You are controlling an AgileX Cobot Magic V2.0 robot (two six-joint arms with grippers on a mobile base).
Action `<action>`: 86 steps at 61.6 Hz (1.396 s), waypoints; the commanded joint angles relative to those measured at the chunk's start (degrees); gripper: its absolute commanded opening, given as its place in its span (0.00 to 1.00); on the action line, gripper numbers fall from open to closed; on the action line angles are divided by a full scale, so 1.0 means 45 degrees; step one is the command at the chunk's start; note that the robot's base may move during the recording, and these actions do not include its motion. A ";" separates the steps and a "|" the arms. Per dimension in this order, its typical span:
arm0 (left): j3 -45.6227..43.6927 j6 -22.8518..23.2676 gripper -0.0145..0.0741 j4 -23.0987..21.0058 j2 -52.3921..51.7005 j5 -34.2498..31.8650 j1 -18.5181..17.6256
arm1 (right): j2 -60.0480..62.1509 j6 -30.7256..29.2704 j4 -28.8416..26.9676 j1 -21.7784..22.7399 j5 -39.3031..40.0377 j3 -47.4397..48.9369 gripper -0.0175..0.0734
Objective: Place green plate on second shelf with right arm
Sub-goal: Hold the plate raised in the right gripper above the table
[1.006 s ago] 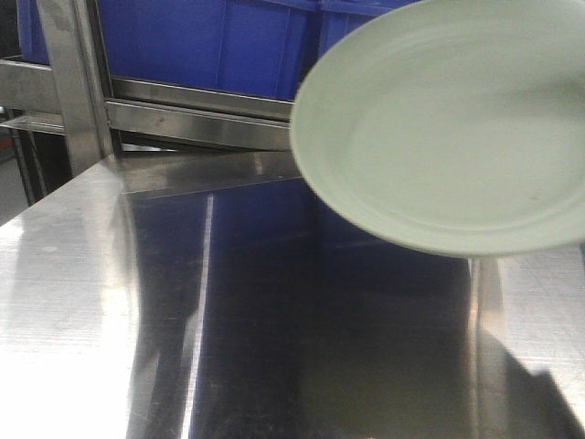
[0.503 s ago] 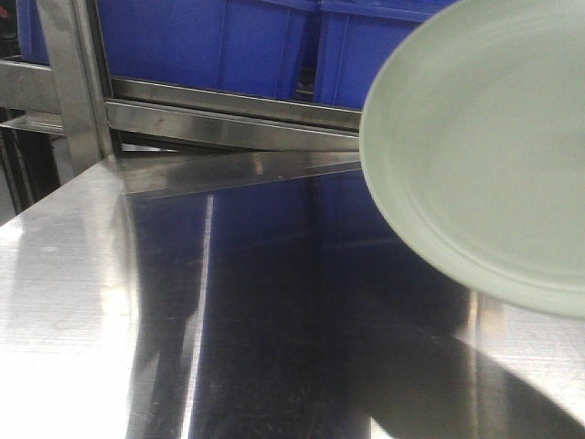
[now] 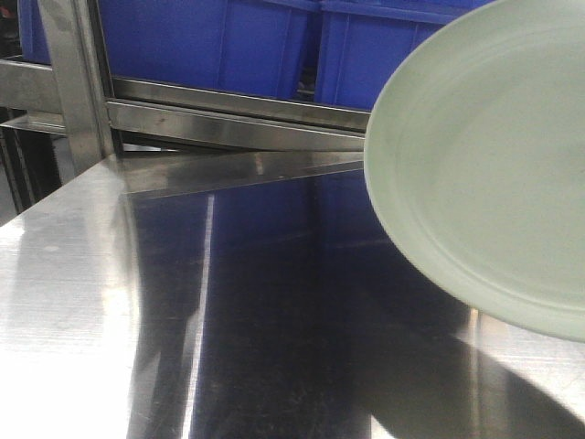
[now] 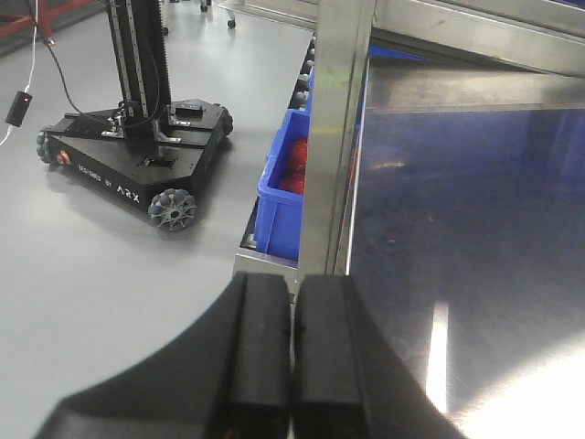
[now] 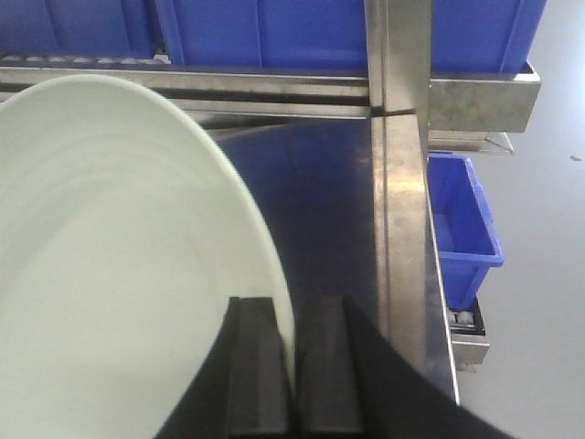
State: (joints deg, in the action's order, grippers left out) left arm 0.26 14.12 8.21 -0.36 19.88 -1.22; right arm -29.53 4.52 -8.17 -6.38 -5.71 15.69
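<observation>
The pale green plate (image 3: 494,174) hangs tilted in the air at the right of the front view, above the steel table (image 3: 110,302). In the right wrist view the green plate (image 5: 119,265) fills the left half, and my right gripper (image 5: 292,315) is shut on its rim, one finger on each face. My left gripper (image 4: 292,297) is shut with nothing between its fingers, hovering over the table's left edge. The shelf rail (image 3: 228,114) runs across behind the table with blue bins (image 3: 210,41) on it.
A steel upright post (image 5: 398,119) stands right of the plate. A steel post (image 3: 69,82) stands at the back left. A blue bin (image 5: 462,229) sits low beside the table's right side. A blue bin with red contents (image 4: 288,183) and a black wheeled base (image 4: 137,151) are left of the table.
The plate moved right and tilted more steeply over the last second; since half a second ago it has barely shifted. The table and shelf look the same.
</observation>
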 commanded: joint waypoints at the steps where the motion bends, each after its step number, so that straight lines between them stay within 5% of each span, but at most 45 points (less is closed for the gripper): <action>1: 0.0402 -0.0008 0.30 0.0023 -0.0263 -0.0871 -0.0058 | 0.0015 0.0000 -0.0003 0.0062 0.1183 0.0408 0.25; 86: 0.0402 -0.0008 0.30 0.0710 -0.0263 -0.0871 -0.0058 | 0.0015 0.0000 -0.0003 0.0062 0.1183 0.0408 0.25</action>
State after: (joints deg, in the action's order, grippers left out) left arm 0.26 14.12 11.06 -0.36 19.88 -1.22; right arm -29.53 4.41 -8.04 -6.38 -6.30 15.69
